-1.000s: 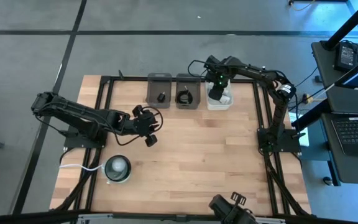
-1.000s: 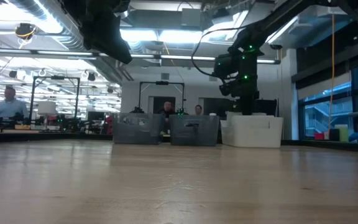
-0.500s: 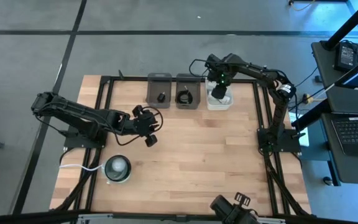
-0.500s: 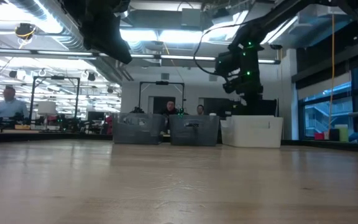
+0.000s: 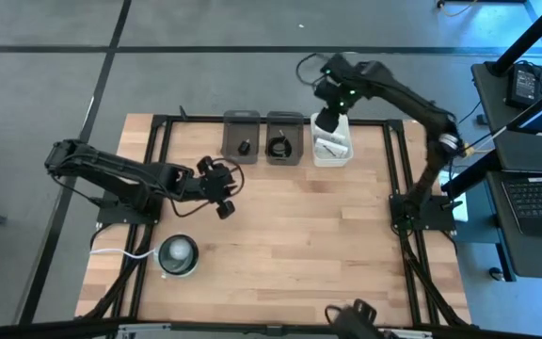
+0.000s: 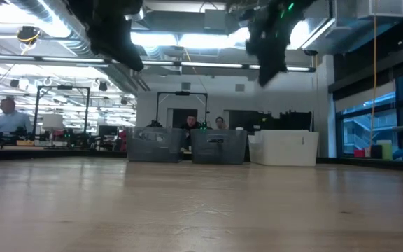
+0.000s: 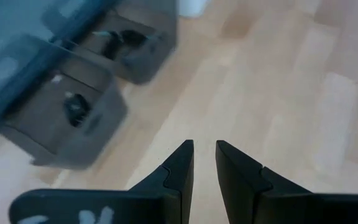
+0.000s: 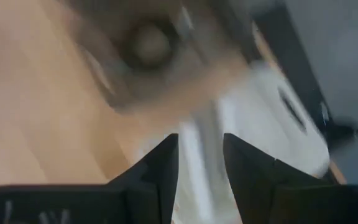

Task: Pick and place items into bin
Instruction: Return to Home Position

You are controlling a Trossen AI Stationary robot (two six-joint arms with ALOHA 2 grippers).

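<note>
In the high view three bins stand in a row at the table's far edge. The left grey bin holds the tiny black block. The middle grey bin holds the coiled black cable. White packets with dark print lie in the white bin. My right gripper hangs open, high above the white bin's far side, holding nothing. My left gripper hovers over the middle-left of the table, pointing toward the grey bins, with a narrow gap between its fingers and nothing in it.
A round grey-white disc with a white cord lies near the table's left near corner. A black frame rail runs along the table's sides. People sit in the room beyond the bins in the low view.
My right gripper has risen quickly from just inside the white bin to well above it and drifted toward the table's far edge. The packets in the white bin now show uncovered.
</note>
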